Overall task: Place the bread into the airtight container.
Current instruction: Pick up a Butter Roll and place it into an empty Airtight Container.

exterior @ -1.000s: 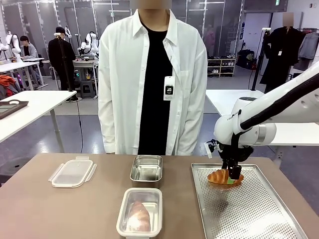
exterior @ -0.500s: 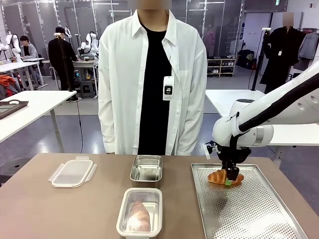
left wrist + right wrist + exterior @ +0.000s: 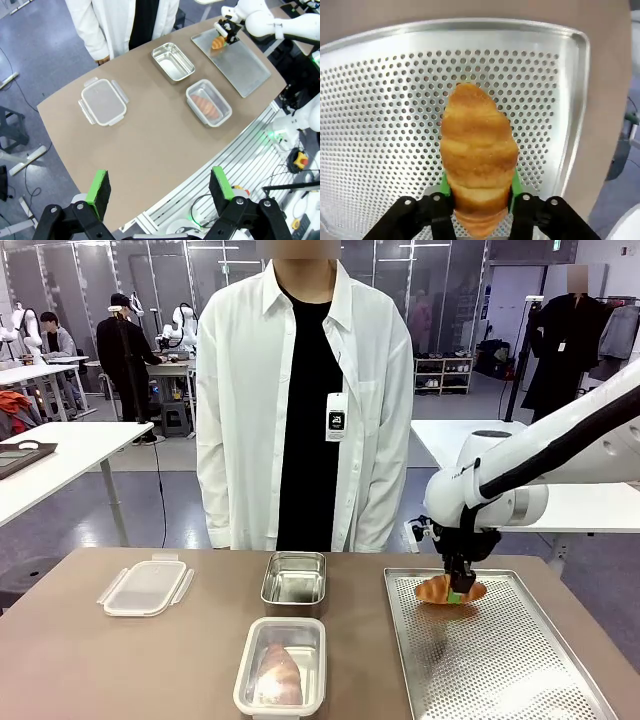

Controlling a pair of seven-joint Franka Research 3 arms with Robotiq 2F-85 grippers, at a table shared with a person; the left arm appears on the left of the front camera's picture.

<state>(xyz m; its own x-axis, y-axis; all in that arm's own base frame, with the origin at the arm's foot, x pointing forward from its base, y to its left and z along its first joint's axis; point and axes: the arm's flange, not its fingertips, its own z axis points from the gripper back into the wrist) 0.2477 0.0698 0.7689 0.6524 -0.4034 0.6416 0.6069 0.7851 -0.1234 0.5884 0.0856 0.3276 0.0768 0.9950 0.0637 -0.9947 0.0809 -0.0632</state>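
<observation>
A golden croissant-shaped bread (image 3: 438, 589) rests on the far end of the perforated metal tray (image 3: 500, 660), with my right gripper (image 3: 458, 592) closing on it. The right wrist view shows the bread (image 3: 479, 150) between the green pads (image 3: 515, 184) over the tray (image 3: 380, 100). The clear airtight container (image 3: 248, 660) stands near the table's front middle and holds another bread (image 3: 278, 672). My left gripper (image 3: 160, 187) is open, high above the table's front edge, looking down on the container (image 3: 220, 119).
The container's clip lid (image 3: 146, 586) lies at the left of the table. A bare steel pan (image 3: 294, 578) sits behind the container. A person in a white shirt (image 3: 300, 400) stands at the far edge.
My right gripper's fingers are closing on the bread, which still rests on the tray. The rest of the table looks the same.
</observation>
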